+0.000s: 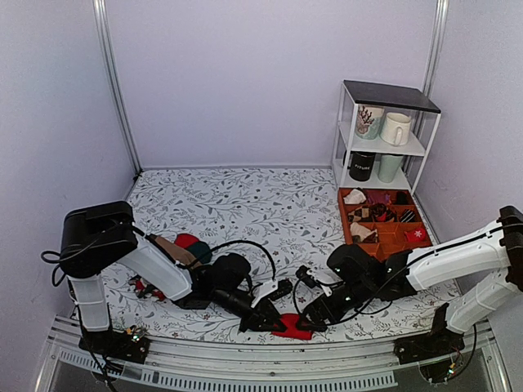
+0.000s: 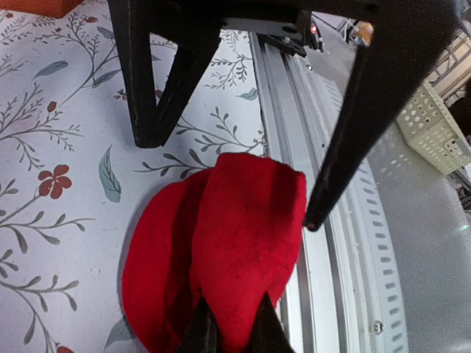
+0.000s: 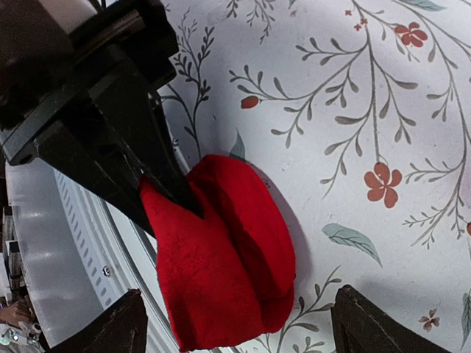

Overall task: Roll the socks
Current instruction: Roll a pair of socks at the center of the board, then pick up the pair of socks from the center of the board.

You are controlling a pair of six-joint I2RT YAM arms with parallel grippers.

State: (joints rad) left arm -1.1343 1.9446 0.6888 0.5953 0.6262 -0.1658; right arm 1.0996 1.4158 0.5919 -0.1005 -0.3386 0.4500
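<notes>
The red socks [image 1: 292,328] lie as a folded bundle at the table's front edge, between my two grippers. In the left wrist view the socks [image 2: 235,235] fill the lower middle, and my left gripper [image 2: 234,316] is shut on their near end. No beige end shows. My right gripper [image 1: 315,314] is open wide. Its fingers [image 2: 143,110] stand on either side of the far end of the bundle without touching it. In the right wrist view the socks [image 3: 221,257] lie between my right gripper's [image 3: 235,323] spread fingertips, with the left gripper [image 3: 110,147] pinching them from the upper left.
The metal front rail [image 2: 324,279] runs right beside the socks. A tan-brown sock [image 1: 172,247] and a dark green and red sock [image 1: 194,247] lie by the left arm. An orange compartment tray [image 1: 350,230] and a white shelf with mugs [image 1: 384,135] stand at the right.
</notes>
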